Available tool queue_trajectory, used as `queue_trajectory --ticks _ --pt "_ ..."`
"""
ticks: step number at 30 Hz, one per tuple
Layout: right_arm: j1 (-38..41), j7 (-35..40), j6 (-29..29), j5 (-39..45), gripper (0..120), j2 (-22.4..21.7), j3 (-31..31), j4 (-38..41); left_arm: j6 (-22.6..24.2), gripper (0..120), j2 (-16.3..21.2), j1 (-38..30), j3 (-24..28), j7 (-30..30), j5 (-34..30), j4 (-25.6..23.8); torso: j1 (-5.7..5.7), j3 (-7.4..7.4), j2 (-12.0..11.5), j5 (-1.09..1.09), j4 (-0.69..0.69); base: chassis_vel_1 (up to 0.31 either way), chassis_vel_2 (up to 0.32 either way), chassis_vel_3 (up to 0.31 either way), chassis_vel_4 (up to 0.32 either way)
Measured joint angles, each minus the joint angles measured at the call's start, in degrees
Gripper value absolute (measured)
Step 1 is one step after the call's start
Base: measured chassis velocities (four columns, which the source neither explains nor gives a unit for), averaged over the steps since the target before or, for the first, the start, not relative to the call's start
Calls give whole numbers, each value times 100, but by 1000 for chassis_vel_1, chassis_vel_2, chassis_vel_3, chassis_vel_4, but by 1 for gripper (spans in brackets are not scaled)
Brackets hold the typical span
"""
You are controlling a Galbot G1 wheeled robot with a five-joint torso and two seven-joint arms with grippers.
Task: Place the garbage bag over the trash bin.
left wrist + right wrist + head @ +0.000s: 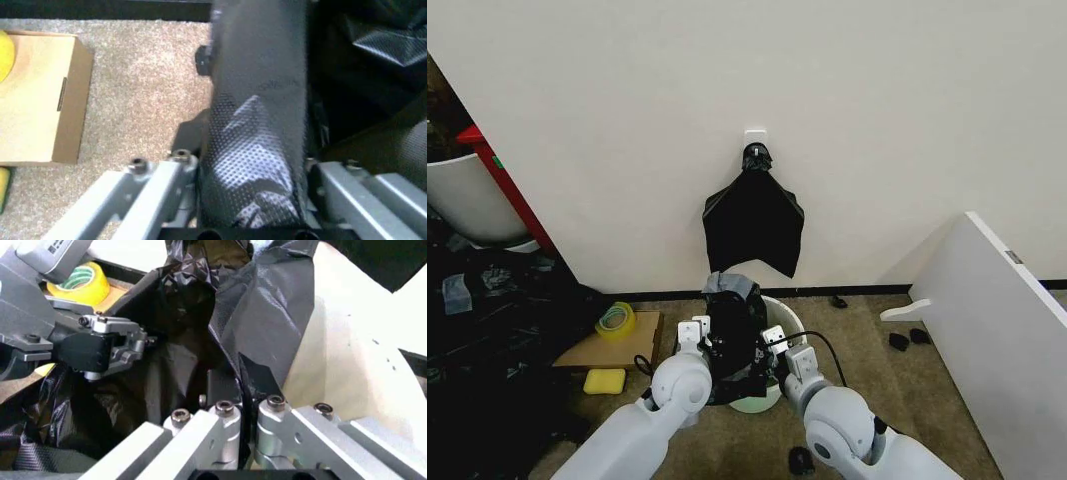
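The trash bin stands on the carpet by the wall, a round cream-white bucket between my two arms. The garbage bag, glossy crinkly black plastic, is held up over the bin, not yet fitted on its rim. My left gripper is closing on the bag's left side; the left wrist view shows a textured fold of the bag filling the gap of the left gripper. My right gripper is shut on a sheet of the bag beside the bin's cream inner wall.
A flat black bundle hangs from a wall hook above the bin. Left of it lies a cardboard box with a yellow tape roll, and a yellow sponge. A white panel leans at right; dark clutter and a white tub crowd the left.
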Motion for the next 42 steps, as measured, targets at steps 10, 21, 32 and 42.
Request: queue_trajectory --ticks 10,21,32,42 --pt "1 -2 29 0 0 -24 -5 -11 -54 3 -49 43 -102 -118 -205 40 0 0 0 -1 0 0 0 0 0" --pt "-57 71 65 104 0 -99 188 166 -593 2 2 304 -448 -28 -310 -51 0 1 0 -2 -1 0 0 0 0" --pt "-168 224 109 239 0 -343 569 580 -1119 2 137 519 -831 131 -386 -334 0 1 0 0 0 0 0 0 0" --pt "-256 220 236 286 0 -633 899 525 -1231 2 242 824 -1063 207 -407 -603 0 0 0 0 -1 0 0 0 0"
